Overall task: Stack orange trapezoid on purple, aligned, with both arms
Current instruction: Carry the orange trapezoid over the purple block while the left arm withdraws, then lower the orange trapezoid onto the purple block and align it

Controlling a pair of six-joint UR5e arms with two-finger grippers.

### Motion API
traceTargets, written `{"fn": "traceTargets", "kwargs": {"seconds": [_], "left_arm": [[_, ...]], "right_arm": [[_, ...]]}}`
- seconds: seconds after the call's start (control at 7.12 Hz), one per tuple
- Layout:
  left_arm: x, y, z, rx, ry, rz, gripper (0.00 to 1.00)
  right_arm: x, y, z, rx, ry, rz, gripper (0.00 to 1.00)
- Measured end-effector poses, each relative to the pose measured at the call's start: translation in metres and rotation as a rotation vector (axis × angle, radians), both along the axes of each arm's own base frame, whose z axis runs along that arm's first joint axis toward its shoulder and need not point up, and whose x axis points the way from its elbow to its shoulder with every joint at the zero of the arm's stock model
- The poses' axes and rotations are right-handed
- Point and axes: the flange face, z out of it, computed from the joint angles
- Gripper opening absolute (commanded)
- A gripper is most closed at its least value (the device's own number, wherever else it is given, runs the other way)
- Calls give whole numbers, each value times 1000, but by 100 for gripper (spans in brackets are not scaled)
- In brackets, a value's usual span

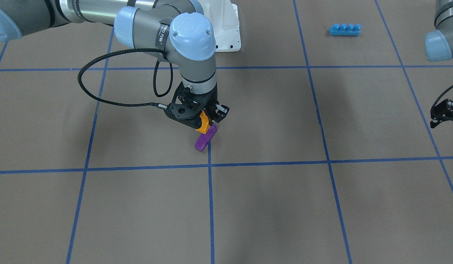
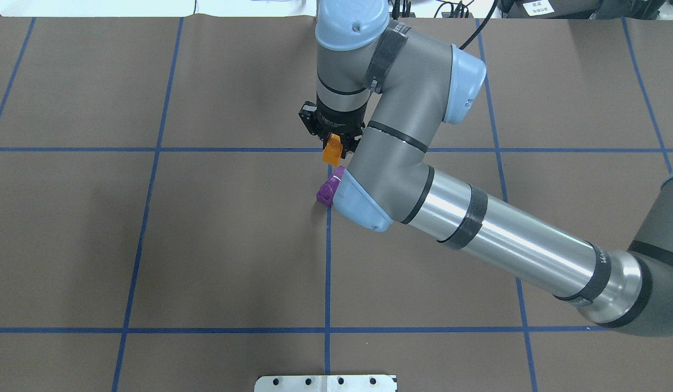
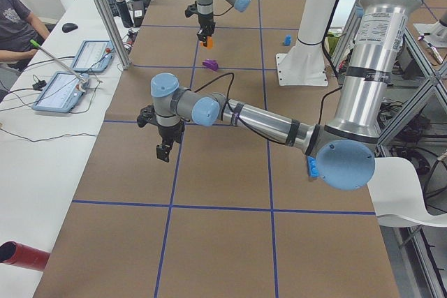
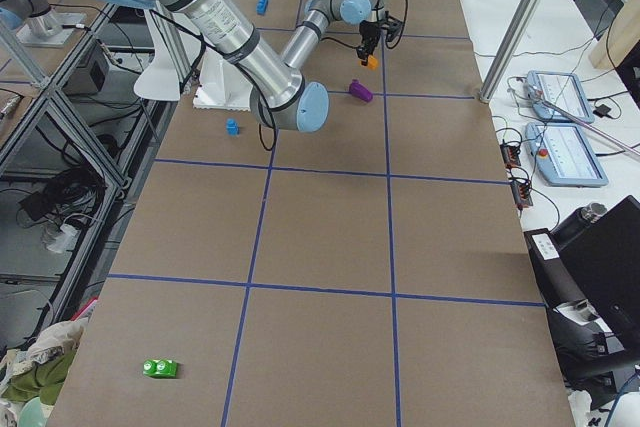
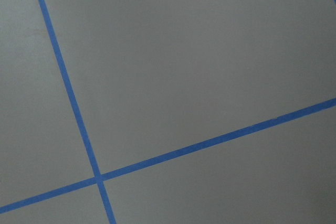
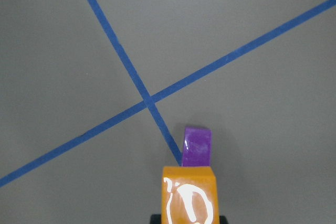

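Observation:
My right gripper is shut on the orange trapezoid and holds it above the table, fingers pointing down. The purple block lies on the table on a blue tape line, just below and beside the orange one. In the overhead view the orange block is apart from the purple block, which my right elbow partly hides. The right wrist view shows the orange block with the purple block just beyond it. My left gripper hangs far off at the table's side, nothing in it; its jaws are unclear.
A long blue four-stud brick lies near the white base plate. A small blue block sits by the base and a green block at the table's near right end. Tablets lie on a side table.

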Motion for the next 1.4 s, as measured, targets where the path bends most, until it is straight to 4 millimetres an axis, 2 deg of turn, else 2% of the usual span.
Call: {"fn": "traceTargets", "kwargs": {"seconds": [0.28,0.56,1.4], "left_arm": [[-1,2,19,-31,-8,-1,100],[-1,1,22,-40,-9,-6,100],[0,-3,21,-41,-9,-7,100]], "right_arm": [[-23,5,11,-94,4,73,0],[-36,15,18,-131,11,85,0],[-49,17,40,-150,46,74,0]]}}
